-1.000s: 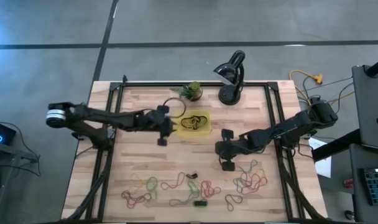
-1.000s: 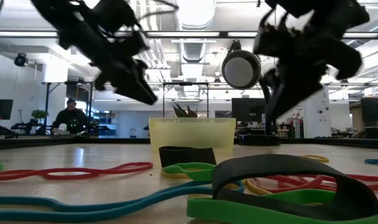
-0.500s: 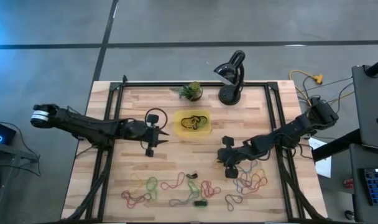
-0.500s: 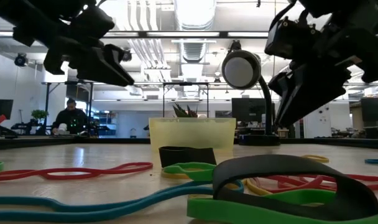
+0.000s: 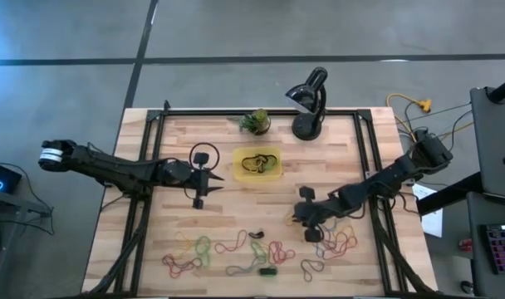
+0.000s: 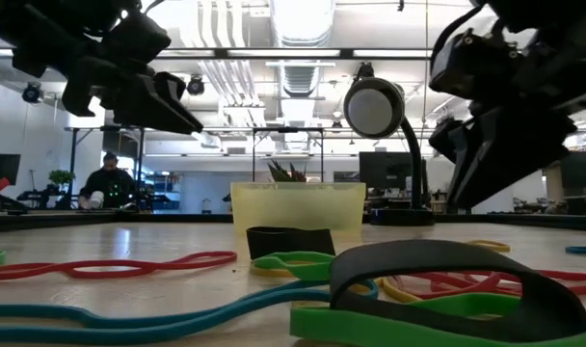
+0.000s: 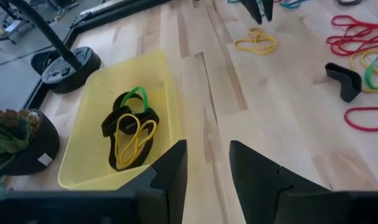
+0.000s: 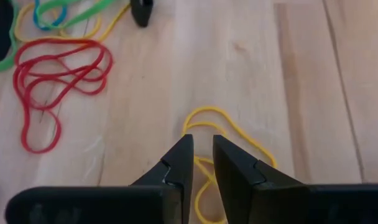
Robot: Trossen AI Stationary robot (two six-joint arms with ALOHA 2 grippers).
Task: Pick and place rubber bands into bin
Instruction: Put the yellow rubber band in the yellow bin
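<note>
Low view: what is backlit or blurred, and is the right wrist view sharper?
Low view: both arms read as dark silhouettes against bright ceiling lights; the nearest rubber bands look soft. Right wrist view: the yellow band and wood grain are somewhat blurred too.

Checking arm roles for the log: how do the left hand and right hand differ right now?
The left hand sits beside the yellow bin with its fingers apart and nothing between them. The right hand is low over a yellow rubber band on the wood, fingers narrowly spaced around it, not yet lifted. The left faces the bin's contents; the right faces the loose pile. Both are dark two-finger hands above the table.
</note>
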